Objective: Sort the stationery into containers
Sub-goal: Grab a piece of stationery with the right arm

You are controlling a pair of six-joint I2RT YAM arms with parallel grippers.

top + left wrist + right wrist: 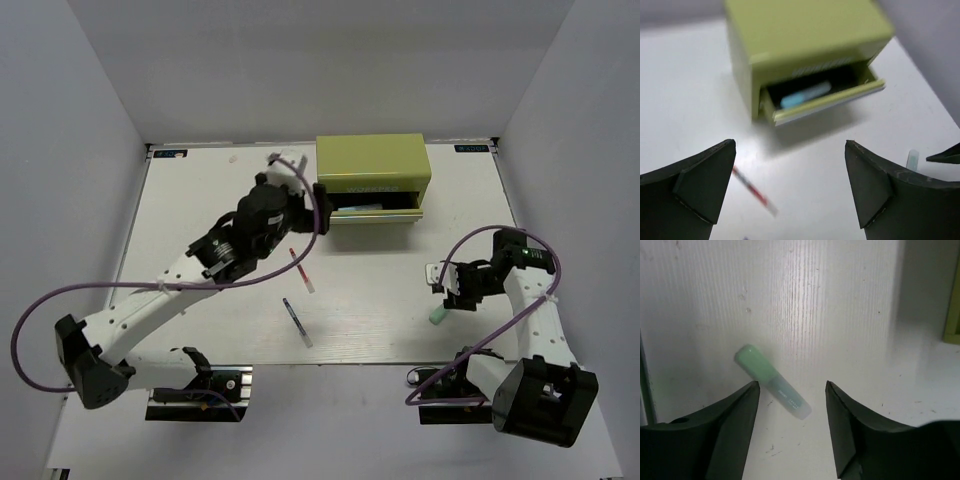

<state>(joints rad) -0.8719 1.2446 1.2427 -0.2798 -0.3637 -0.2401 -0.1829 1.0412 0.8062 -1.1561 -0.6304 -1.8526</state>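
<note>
- The olive-green tool chest (372,172) stands at the far side of the white table (200,190), a little right of the middle.
- One front drawer (827,100) of the chest is pulled out. A light blue marker (806,95) lies inside it, along the length of the drawer.
- The left gripper (790,150) hovers above the table in front of the chest, near its left front corner. Its jaws stand wide apart and nothing is between them.
- A red-tipped pen (301,270) lies on the table in front of the chest, below the left gripper and not touching it.
- A purple-tipped pen (297,322) lies nearer to the arm bases, apart from the red-tipped one. Both lie at a similar slant.
- The pale green stick (772,381) lies flat on the table at the right side, well apart from the chest.
- The right gripper (792,386) is low above this stick. Its jaws are open and hold nothing. One end of the stick lies between the two fingers (735,415); the other end points away to the left in the wrist view.
- I cannot tell if a finger touches the stick.
</note>
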